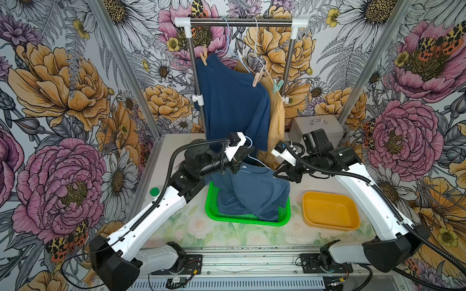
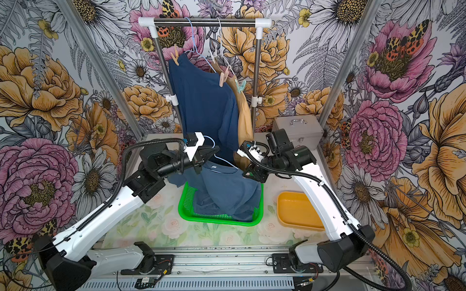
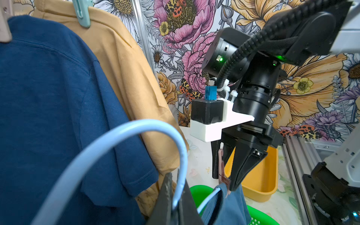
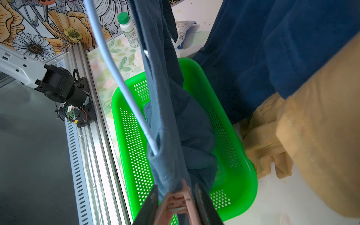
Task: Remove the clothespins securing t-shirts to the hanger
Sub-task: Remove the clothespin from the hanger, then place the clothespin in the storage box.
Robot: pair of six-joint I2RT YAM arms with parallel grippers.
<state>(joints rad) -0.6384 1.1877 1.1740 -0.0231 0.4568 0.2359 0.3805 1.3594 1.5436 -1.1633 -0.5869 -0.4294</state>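
Progress looks early. 4 clothespins sit up on the rack [image 1: 239, 22] at the upper middle of both top views: a peach clothespin [image 1: 203, 57] and a pinkish clothespin [image 1: 256, 78] on the navy shirt [image 1: 232, 105], plus a white clothespin [image 2: 211, 54] and a mint clothespin [image 1: 277, 85] by the tan shirt [image 1: 276, 121].

The lighter blue shirt [image 1: 257, 191] droops into the green basket [image 1: 210, 201] at frame center. The left gripper [image 3: 176, 185] has its jaws clamped tight on that shirt's light-blue hanger [image 3: 124, 128]. The right gripper [image 3: 224, 180] has narrow jaws bracketing the pink clothespin [image 4: 176, 202] on the shirt's shoulder, probably squeezing it.
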